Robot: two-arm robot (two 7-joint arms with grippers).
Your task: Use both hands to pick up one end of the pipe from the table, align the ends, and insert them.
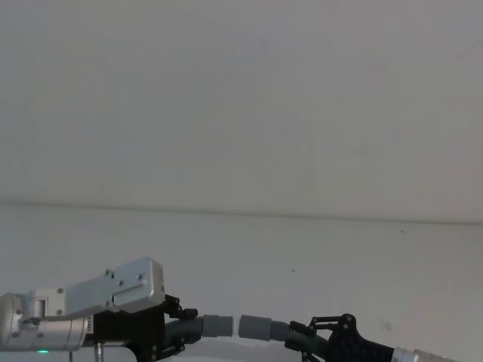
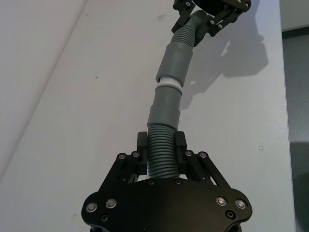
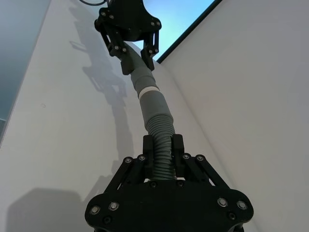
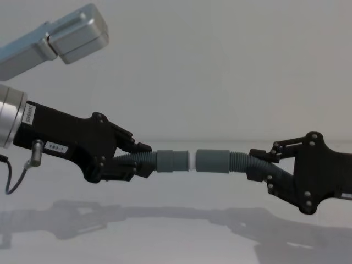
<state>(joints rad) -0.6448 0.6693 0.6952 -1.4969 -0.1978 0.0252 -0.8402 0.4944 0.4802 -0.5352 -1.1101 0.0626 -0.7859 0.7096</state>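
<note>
Two dark-grey ribbed pipe pieces hang end to end above the white table [image 4: 176, 231]. My left gripper [image 4: 144, 161] is shut on the left pipe [image 4: 132, 160], whose smooth cuff [image 4: 171, 161] ends in a white tip [image 4: 190, 161]. My right gripper [image 4: 254, 163] is shut on the right pipe [image 4: 239, 161], which has the wider plain cuff [image 4: 213, 161]. The white tip sits at that cuff's mouth, with a thin white band [image 2: 169, 82] showing between the cuffs. The two pieces lie nearly in line. In the head view the cuffs [image 1: 238, 326] meet low at the centre.
The silver housing of the left arm [image 4: 71, 30] hangs above the left gripper, with a cable [image 4: 11, 176] looping below the wrist. The table's edge and a dark floor [image 2: 295, 96] run along one side. A wall [image 1: 241, 98] stands behind the table.
</note>
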